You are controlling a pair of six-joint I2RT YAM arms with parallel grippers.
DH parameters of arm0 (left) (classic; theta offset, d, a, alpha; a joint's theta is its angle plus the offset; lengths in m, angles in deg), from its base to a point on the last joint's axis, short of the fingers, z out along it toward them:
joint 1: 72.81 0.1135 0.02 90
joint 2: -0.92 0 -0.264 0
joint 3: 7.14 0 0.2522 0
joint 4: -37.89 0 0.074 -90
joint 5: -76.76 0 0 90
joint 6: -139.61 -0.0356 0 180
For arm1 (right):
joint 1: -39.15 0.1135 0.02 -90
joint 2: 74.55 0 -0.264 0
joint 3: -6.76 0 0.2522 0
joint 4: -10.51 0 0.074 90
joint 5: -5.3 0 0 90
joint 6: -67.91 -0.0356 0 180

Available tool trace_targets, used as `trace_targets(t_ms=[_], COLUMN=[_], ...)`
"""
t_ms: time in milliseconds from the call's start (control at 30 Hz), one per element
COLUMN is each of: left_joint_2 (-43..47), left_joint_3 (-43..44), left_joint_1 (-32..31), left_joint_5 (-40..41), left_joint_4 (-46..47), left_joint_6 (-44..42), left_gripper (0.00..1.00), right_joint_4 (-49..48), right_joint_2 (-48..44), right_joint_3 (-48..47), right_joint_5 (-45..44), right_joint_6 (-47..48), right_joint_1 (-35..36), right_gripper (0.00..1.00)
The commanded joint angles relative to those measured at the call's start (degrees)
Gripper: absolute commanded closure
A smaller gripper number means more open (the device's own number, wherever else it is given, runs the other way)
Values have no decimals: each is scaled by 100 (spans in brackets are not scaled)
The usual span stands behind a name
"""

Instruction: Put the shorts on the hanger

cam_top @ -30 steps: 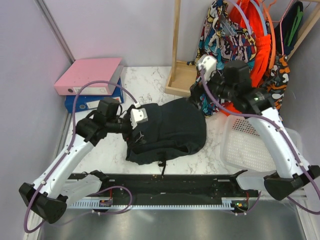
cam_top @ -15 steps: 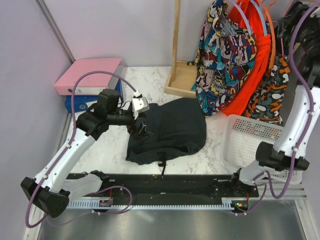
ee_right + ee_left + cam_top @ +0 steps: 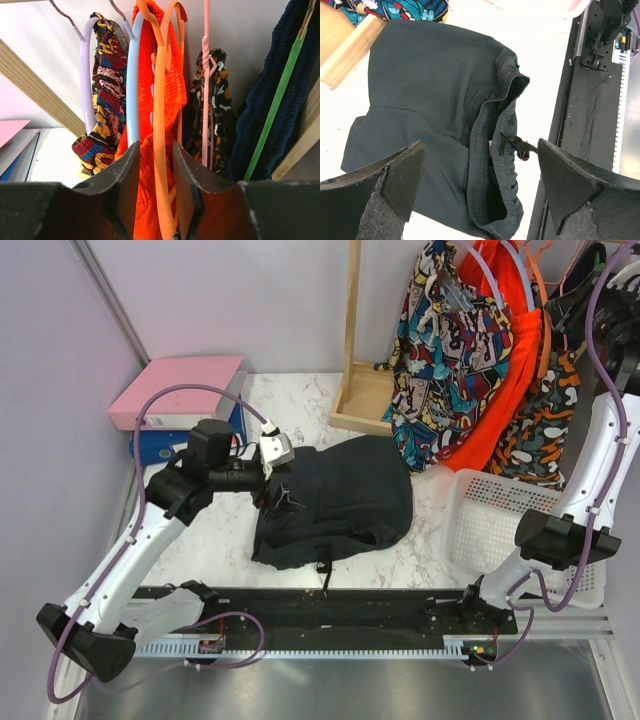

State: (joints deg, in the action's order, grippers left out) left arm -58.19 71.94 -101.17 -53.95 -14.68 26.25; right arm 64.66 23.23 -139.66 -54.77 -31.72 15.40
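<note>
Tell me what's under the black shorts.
The shorts lie on the white marble table, which shows beside them. Whatever is beneath the fabric is covered and cannot be seen.

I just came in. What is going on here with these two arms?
The black shorts lie crumpled on the table, not yet on any hanger. The left claw hangs open over their waistband and holds nothing. The right claw is up at the wooden rack, open and straddling the orange hanger. It does not look clamped on it yet.
</note>
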Motion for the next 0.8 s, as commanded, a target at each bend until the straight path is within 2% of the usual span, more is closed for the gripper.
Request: trace_targets(t_ms=[0,600,767], left_joint_2=[31,-162,-223], left_joint_3=[34,148,165], left_joint_1=[-12,-12,-12], left_joint_5=[-78,-86,-95], left_joint_4=[172,137,128], left_joint_6=[156,94,85], left_gripper=[0,0,0], right_joint_4=[-39,146,207], right_joint_2=[4,84,84], right_joint_3=[-58,443,452], right_joint_5=[30,-295,-321], right_joint_6=[128,909,1147], right_joint_1=[-7,28,116], right_gripper=[61,63,61])
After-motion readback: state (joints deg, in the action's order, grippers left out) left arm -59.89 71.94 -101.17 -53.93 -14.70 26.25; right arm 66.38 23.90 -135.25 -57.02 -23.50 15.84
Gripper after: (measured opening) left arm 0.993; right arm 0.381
